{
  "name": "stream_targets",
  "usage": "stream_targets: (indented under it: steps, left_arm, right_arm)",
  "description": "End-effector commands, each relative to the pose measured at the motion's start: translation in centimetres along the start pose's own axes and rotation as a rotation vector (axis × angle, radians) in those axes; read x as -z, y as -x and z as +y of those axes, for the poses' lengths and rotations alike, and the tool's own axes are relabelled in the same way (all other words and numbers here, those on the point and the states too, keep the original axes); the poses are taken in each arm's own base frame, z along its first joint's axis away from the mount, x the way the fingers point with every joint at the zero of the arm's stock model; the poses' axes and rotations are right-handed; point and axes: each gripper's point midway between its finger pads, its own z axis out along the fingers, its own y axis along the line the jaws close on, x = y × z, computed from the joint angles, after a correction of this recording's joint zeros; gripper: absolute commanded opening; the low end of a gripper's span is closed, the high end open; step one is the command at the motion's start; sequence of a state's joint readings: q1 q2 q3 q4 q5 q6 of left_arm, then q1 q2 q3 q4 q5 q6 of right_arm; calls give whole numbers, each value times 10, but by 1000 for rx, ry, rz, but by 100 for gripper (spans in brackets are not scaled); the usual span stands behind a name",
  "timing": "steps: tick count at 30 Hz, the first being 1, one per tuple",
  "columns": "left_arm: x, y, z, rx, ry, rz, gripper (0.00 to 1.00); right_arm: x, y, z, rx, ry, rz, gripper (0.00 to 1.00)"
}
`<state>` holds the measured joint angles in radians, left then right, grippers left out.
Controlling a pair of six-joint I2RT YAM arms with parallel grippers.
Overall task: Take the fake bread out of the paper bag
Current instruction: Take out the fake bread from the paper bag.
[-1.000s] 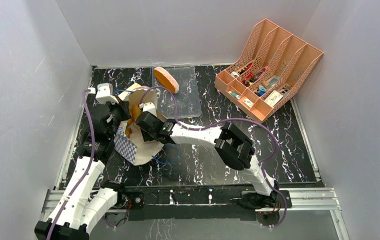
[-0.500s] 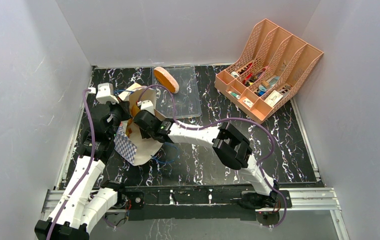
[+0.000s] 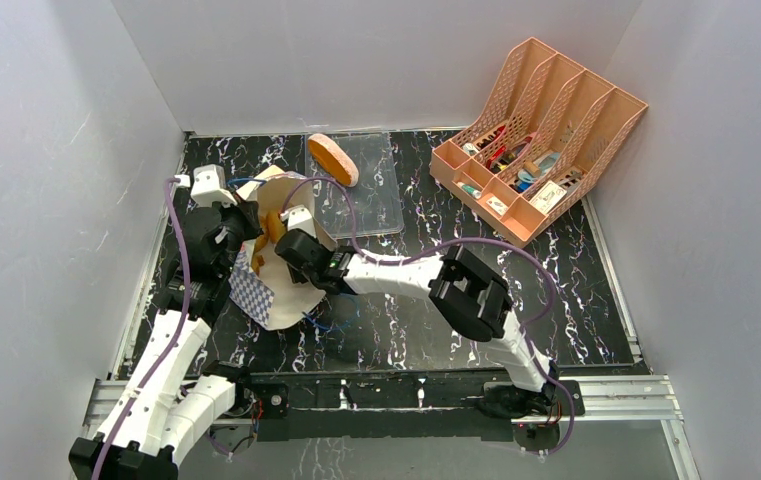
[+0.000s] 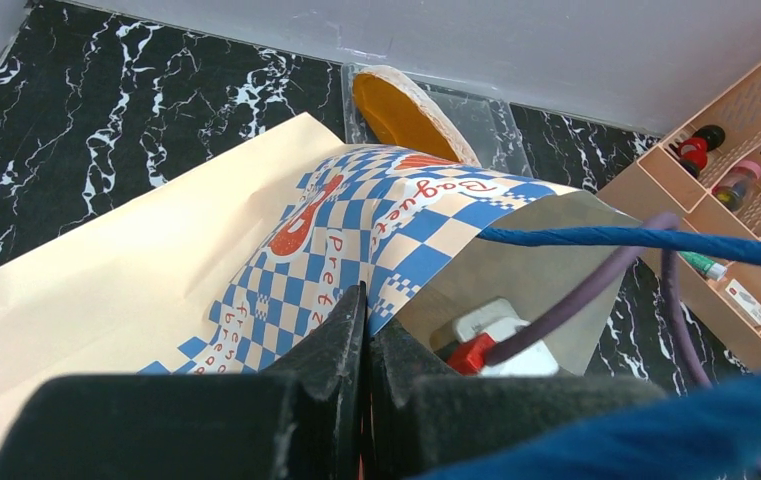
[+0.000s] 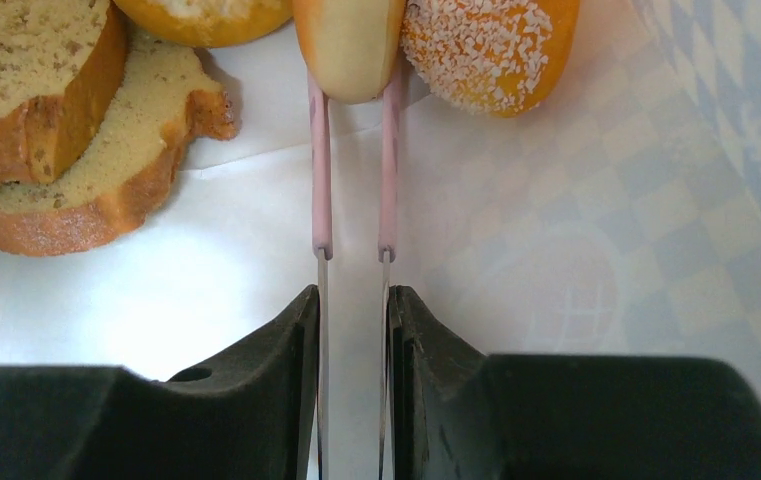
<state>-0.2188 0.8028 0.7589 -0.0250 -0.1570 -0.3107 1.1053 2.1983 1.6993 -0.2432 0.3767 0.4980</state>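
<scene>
Worktop: black marble-patterned worktop with white veins, grey walls on three sides.
Bag: tan kraft paper bag with a blue-and-white checkered band lies tilted near the left edge of the worktop, its mouth open.
Left gripper: clenched on the checkered rim at the bag's mouth.
Right gripper: reaches inside the bag; its pink-tipped fingers are clamped on a pale golden round bun.
Beside the bun: sugar-sprinkled orange donut touches it on the right; brown toast slices lie to the left.
Outside the bag: orange oval loaf rests on a clear plastic tray at the far edge.
In the way: blue cord handle and purple cable cross the bag's mouth.
Far right corner: pink lattice file organizer, well apart.
</scene>
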Motion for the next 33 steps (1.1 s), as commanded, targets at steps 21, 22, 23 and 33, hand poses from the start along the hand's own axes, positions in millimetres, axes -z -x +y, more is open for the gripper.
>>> stream_targets:
  steps: [21, 22, 23, 33]
  left_arm:
    - [-24, 1, 9, 32, 95, 14, 0]
    - [-25, 0, 9, 32, 95, 16, 0]
    - [-25, 0, 9, 31, 96, 19, 0]
    - [-28, 1, 11, 16, 112, 19, 0]
  right_arm:
    - [114, 43, 19, 67, 120, -188, 0]
    - [116, 43, 20, 68, 123, -191, 0]
    - [118, 45, 20, 68, 126, -194, 0]
    - [147, 65, 26, 72, 160, -232, 0]
